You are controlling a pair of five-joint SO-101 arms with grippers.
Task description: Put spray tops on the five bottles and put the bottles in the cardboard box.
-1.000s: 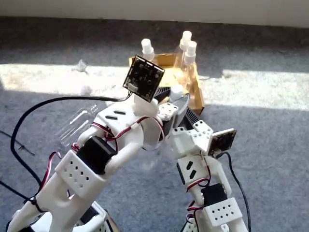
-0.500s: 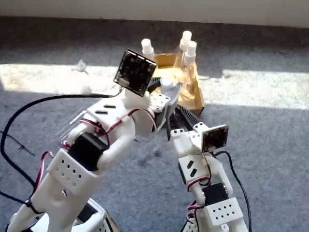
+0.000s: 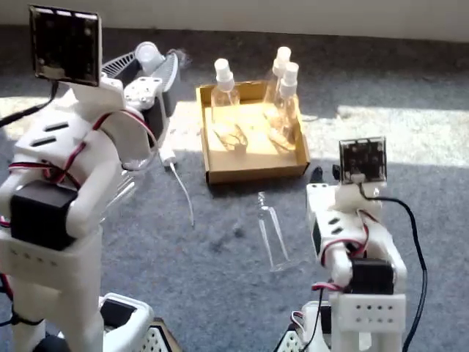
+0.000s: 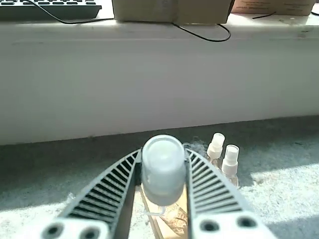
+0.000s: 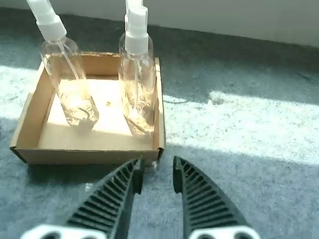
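Left gripper [image 4: 162, 155]: jaws clamped on spray top [image 4: 163, 174]
Right gripper [image 5: 154, 172]: jaws apart, empty
Capless bottle [image 3: 272, 236]: cardboard box's [image 3: 256, 171] 6 o'clock

**Right wrist view:** the lower edge cuts off the base of the right gripper [image 5: 154, 174]. The upper edge cuts the sprayer of the lone bottle [image 5: 70, 84]. The rear bottle [image 5: 128, 7] stands largely behind the front bottle [image 5: 137, 84].

**Left wrist view:** the left gripper [image 4: 163, 155] covers the lower part of the spray top [image 4: 163, 174], most of the cardboard box [image 4: 154, 224] and the bodies of two bottles [image 4: 230, 160].

**High view:** both arm bases run off the lower edge. A wrist camera board [image 3: 363, 160] covers part of the right gripper. The white piece with a thin tube [image 3: 179, 187] lies flat.
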